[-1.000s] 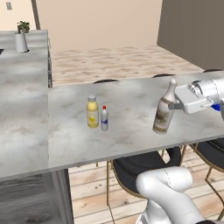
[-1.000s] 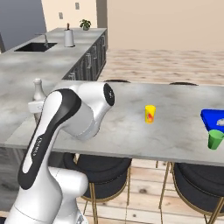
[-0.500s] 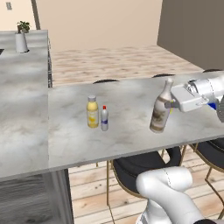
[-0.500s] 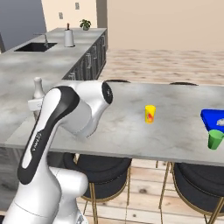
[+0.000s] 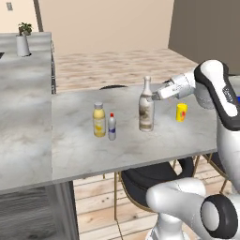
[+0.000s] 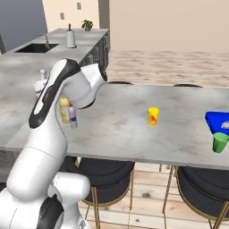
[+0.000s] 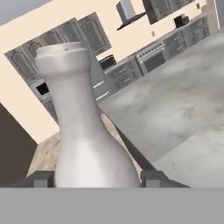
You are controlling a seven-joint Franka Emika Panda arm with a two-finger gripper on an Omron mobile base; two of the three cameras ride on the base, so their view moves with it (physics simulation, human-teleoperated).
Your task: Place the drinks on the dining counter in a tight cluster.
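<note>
Now the risk is that the tall brown-and-white bottle [image 5: 146, 107] tips over: the gripper [image 5: 156, 95] holds it high, near the neck, so a sideways push could tilt it, or it could knock the silver-grey bottle [image 5: 112, 127] and the yellow bottle [image 5: 98, 120] at centre left. It is held in the air above the dining counter [image 5: 140, 145], apart from those two. The jaws are closed on its body, one finger [image 7: 40, 179] at each side.

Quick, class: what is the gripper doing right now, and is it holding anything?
Gripper: shut on the brown-and-white bottle, gripping it at the upper body, just below the neck.
</note>
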